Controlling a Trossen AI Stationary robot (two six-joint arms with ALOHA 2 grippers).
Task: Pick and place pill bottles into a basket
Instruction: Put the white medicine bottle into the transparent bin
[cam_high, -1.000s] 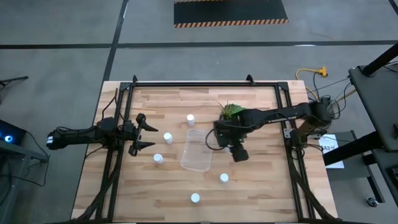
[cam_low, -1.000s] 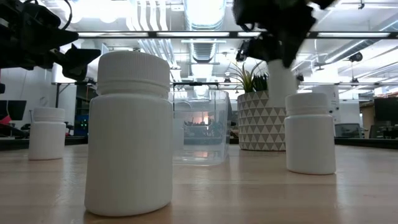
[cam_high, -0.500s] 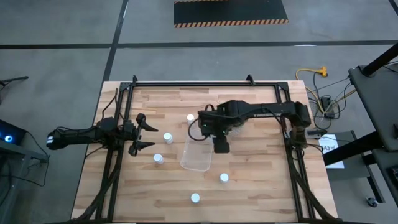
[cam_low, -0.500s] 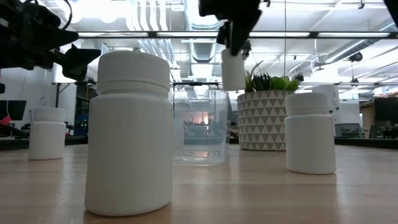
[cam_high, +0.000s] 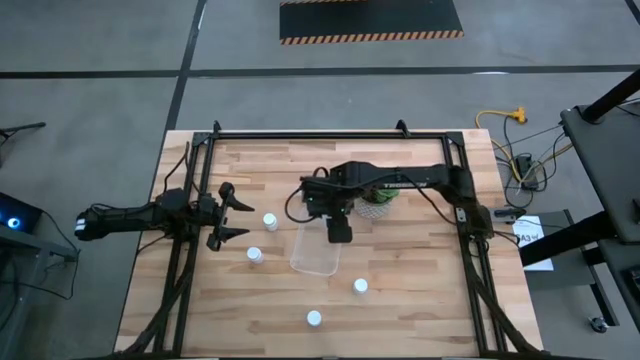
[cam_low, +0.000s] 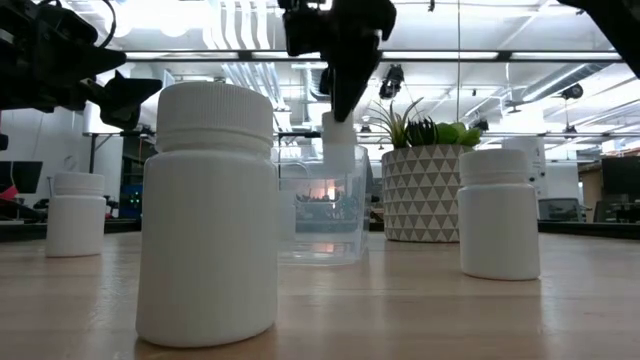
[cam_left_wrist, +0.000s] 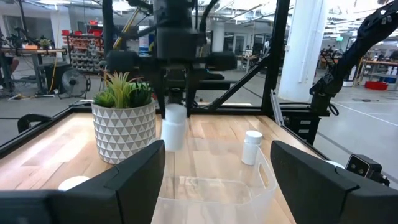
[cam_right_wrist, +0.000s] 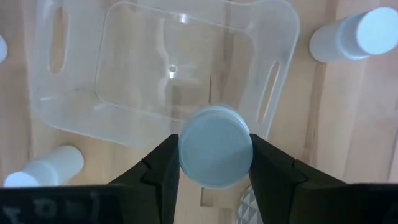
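Right tool (cam_high: 338, 232) carries a pill bottle (cam_right_wrist: 215, 154) over the far edge of the basket (cam_high: 317, 241).

The right tool's fingers (cam_right_wrist: 160, 167) are pinched on the white bottle's sides, and it hangs clear of the bench (cam_high: 400, 300), above the clear basket's rim on the side nearest the potted plant (cam_low: 423, 180). The basket holds nothing. Five other bottles stand upright on the wood: one (cam_high: 306, 189) beyond the basket, two (cam_high: 270, 221) (cam_high: 254, 254) between the basket and the left arm, and two (cam_high: 360, 286) (cam_high: 314, 318) nearer the front edge. The left tool (cam_high: 232, 211) waits over the bench's left side, its fingers spread wide and gripping nothing, pointing toward the basket.
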